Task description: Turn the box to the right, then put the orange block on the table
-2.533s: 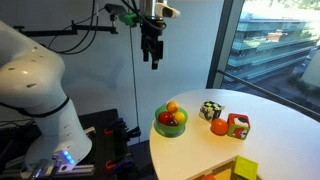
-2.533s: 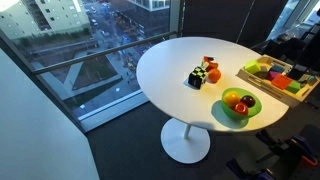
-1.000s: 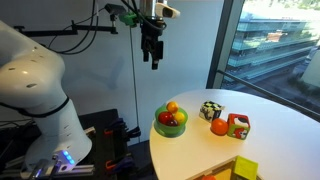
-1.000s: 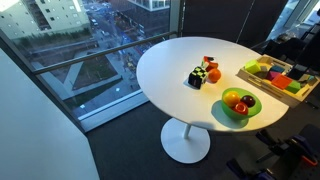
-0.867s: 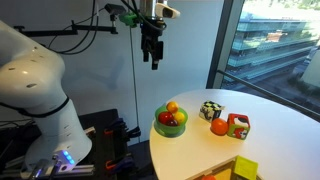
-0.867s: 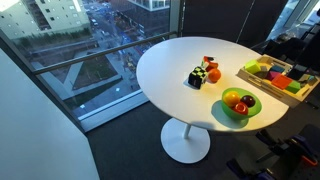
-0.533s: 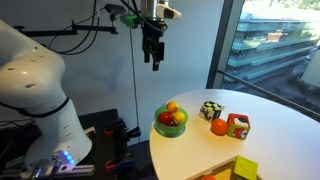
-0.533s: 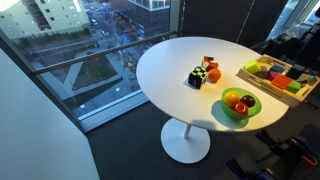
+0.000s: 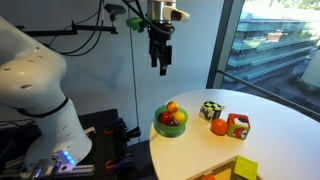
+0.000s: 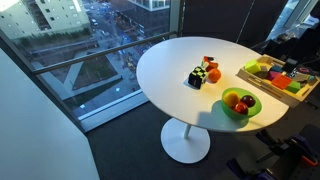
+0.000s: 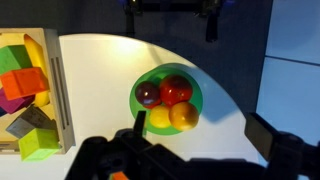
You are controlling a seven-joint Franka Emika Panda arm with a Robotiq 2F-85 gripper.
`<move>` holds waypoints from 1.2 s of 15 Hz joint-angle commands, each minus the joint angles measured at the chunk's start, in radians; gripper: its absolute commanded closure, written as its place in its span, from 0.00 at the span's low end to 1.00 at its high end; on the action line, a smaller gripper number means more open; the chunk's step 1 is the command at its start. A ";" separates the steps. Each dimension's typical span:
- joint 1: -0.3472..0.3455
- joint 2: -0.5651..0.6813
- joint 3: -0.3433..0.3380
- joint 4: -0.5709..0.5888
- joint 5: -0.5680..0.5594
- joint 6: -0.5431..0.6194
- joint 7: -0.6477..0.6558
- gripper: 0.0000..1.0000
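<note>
The box (image 11: 52, 95) of coloured pieces lies at the left of the wrist view, on the white round table (image 11: 100, 60); an orange block (image 11: 28, 82) rests inside it among green, yellow and purple pieces. In both exterior views the box (image 10: 276, 78) (image 9: 241, 168) sits at the table's edge. My gripper (image 9: 160, 64) hangs high in the air, above and just off the table's rim, well apart from the box. In the wrist view the gripper (image 11: 197, 140) is open, its fingers (image 11: 270, 135) spread wide with nothing between them.
A green bowl (image 9: 171, 123) of fruit stands near the table's edge, below the gripper. Beyond it are a black-and-white cube (image 9: 210, 110), a round orange thing (image 9: 218, 127) and a small red cube (image 9: 238, 126). Windows border the table.
The gripper has shifted slightly toward the table and a little lower. Nothing on the table has moved.
</note>
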 commanded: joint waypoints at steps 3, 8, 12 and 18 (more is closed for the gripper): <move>-0.050 0.058 -0.027 0.032 -0.063 0.037 0.012 0.00; -0.097 0.095 -0.062 0.034 -0.112 0.055 0.009 0.00; -0.110 0.136 -0.105 0.035 -0.091 0.063 -0.014 0.00; -0.122 0.209 -0.139 0.052 -0.109 0.104 -0.028 0.00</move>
